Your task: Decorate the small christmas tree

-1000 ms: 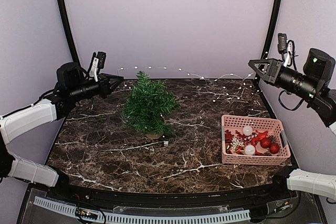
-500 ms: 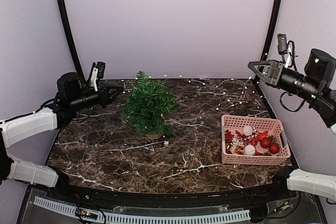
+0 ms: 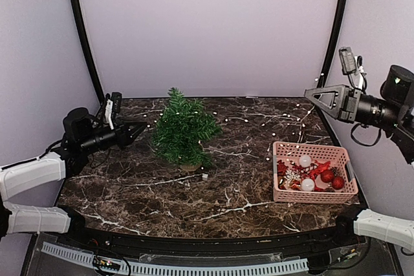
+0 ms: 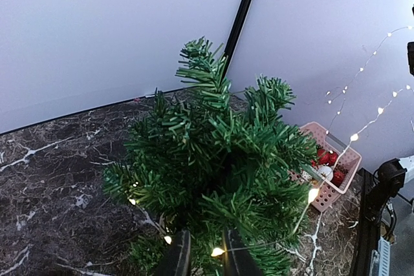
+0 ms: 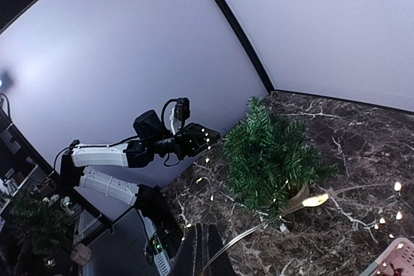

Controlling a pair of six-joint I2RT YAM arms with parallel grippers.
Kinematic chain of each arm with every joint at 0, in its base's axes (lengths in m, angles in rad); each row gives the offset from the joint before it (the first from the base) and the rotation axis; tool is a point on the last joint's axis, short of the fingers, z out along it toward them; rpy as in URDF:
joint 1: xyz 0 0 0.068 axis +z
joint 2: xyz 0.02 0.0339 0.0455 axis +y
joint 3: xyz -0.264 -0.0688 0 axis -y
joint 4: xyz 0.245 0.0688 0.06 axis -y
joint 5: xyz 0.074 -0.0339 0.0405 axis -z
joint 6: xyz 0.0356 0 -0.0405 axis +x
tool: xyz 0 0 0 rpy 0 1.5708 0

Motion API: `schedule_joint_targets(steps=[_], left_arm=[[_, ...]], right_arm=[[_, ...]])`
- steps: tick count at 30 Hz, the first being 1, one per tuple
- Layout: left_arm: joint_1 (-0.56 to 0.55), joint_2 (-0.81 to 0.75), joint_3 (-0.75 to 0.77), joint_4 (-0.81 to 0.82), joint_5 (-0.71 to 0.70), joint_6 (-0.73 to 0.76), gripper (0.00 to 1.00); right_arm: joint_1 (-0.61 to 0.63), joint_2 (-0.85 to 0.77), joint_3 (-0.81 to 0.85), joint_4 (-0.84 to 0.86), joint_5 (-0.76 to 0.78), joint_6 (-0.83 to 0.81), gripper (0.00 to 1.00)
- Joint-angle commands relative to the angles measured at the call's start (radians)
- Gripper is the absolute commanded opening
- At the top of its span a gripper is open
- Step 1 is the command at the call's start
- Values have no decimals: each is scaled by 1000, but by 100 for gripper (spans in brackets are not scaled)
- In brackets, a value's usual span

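The small christmas tree (image 3: 184, 127) stands upright at the left-centre of the marble table, and it fills the left wrist view (image 4: 220, 159). A string of lit fairy lights (image 3: 259, 119) runs from the tree's left side, across its front, to the right. My left gripper (image 3: 138, 129) sits low just left of the tree. Its jaws (image 4: 204, 232) stand slightly open, with a bulb and the wire lying loosely between them. My right gripper (image 3: 309, 93) hangs high at the back right, shut (image 5: 206, 227) on the light string (image 5: 315, 200).
A pink basket (image 3: 278, 172) at the right front holds red balls (image 3: 331, 178), white balls (image 3: 305, 161) and other red ornaments. A small white item (image 3: 204, 176) lies by the tree's pot. Black frame posts rise at both back corners.
My left gripper came down and nearer the table beside the tree, and its jaws parted. The light string sank from above the tree to hang across its front. The right gripper shifted slightly.
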Motion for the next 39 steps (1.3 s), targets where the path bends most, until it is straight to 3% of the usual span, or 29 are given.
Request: schedule_joint_targets(steps=[1, 6, 12, 17, 30, 34, 39], left_arm=[[4, -19, -68, 97, -16, -24, 17], [4, 16, -144, 198, -7, -35, 17], [4, 75, -159, 207, 11, -9, 16], [3, 90, -188, 234, 22, -4, 16], [2, 84, -241, 262, 33, 46, 14], [2, 47, -259, 280, 9, 57, 11], [2, -16, -263, 271, 18, 35, 6]], right_arm=[[-2, -24, -60, -14, -131, 3, 0], [-3, -89, -159, -32, -113, 19, 0], [-2, -106, -287, -63, 68, 30, 0], [-2, -91, -375, -8, 87, 49, 0], [-3, -42, -396, -92, 379, 29, 0], [-2, -85, -378, -81, 381, 34, 0], [-2, -160, -350, -28, 258, 43, 0]])
